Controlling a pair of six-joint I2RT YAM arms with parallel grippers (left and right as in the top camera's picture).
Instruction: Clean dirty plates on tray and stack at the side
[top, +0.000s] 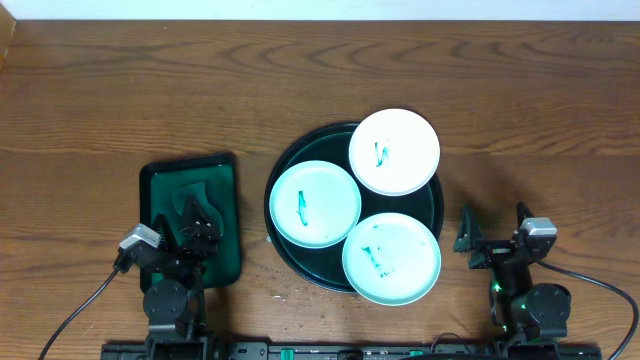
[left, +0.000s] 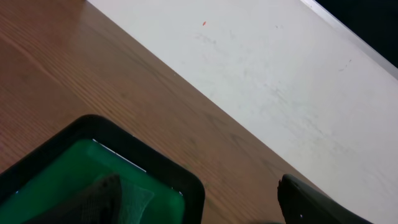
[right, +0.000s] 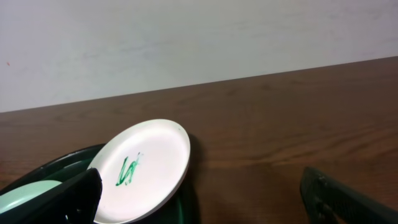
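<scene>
The counter (top: 120, 90) is brown wood with visible grain and a dull sheen. The white plate (top: 408, 135) and mint plates (top: 335, 190) (top: 405, 270) look smooth and faintly glossy. The round tray (top: 290, 160) is smooth, dark and shiny. In the rectangular tray (top: 225, 215) lies coarse-woven cloth (left: 127, 198).

The overhead camera looks straight down on the tabletop (top: 120, 90) from well above, with both claws at its lower edge. Each wrist camera sits low and close behind its claw, facing forward over the wood to the pale wall (right: 186, 37). The rectangular tray (top: 226, 255), just ahead of the left claw (top: 197, 222), also shows overhead. So does the white plate (top: 394, 150), ahead-left of the right claw (top: 493, 228).
</scene>
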